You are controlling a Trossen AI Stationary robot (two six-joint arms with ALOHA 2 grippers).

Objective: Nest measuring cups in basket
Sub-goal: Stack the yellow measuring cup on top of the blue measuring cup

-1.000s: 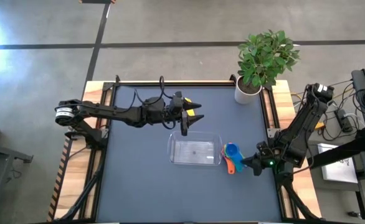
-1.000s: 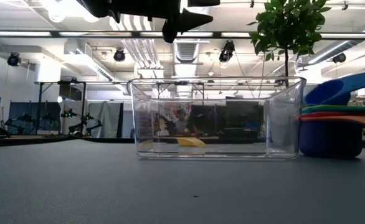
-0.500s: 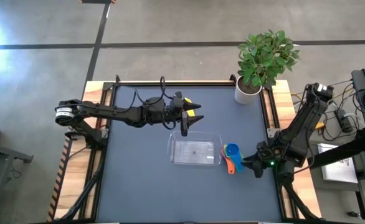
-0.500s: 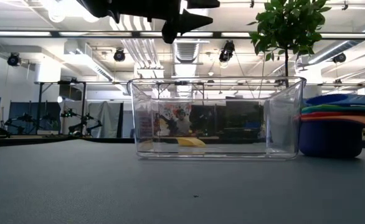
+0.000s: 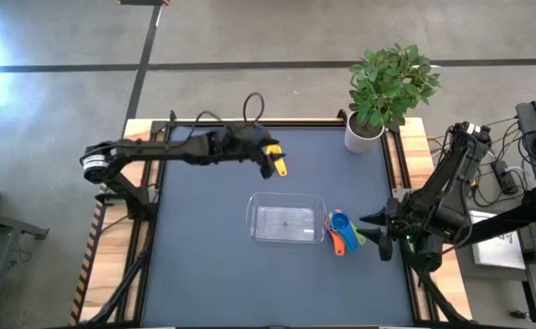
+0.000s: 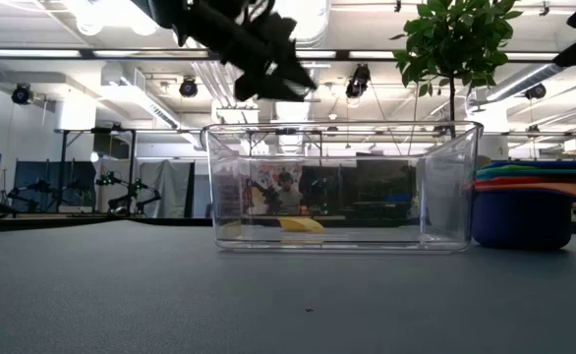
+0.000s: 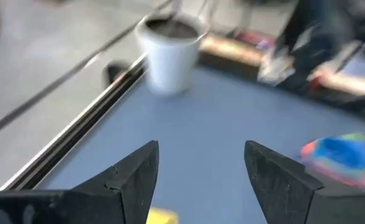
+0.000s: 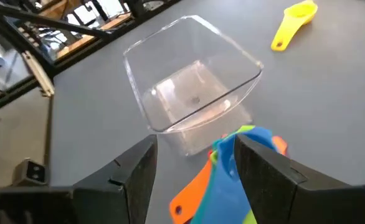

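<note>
The clear basket (image 5: pixel 286 221) (image 8: pixel 192 93) sits on its base mid-table with no cup inside. Several nested cups, blue on top (image 5: pixel 341 231) (image 6: pixel 524 202) (image 8: pixel 232 177), stand on the mat just right of the basket. A yellow cup (image 5: pixel 278 167) (image 8: pixel 294 22) lies alone on the mat beyond the basket's far side. My left gripper (image 5: pixel 270 155) (image 7: pixel 201 146) is open, raised over the yellow cup and touching nothing. My right gripper (image 5: pixel 376 234) (image 8: pixel 196 140) is open, just right of the stack, its fingers apart from it.
A white pot (image 5: pixel 363 135) (image 7: pixel 170 50) with a green plant stands at the table's far right corner. Black rails (image 5: pixel 158 183) frame the dark mat. Bare mat lies left of and nearer than the basket.
The tilted blue cup settled level on the stack. My right gripper opened and rose. My left gripper pulled back toward the far-left and tipped, uncovering the yellow cup on the mat.
</note>
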